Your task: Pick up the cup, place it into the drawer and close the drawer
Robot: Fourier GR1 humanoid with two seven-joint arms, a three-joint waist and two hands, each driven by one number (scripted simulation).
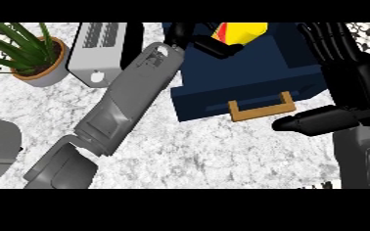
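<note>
My left forearm [130,103] lies slantwise across the counter [217,151], fencing off the toaster [98,46] and potted plant [33,54] behind it. The open drawer [239,73] fills the middle, its wooden handle [262,106] jutting toward me — the yellow cup [240,32] takes its far end. My right hand [336,78] blocks the drawer's right side. Bare counter lies open below the handle.

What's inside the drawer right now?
The yellow and red cup sits over the open navy drawer, with the left hand curled on it. The drawer's floor under the cup and hand is hidden.
</note>
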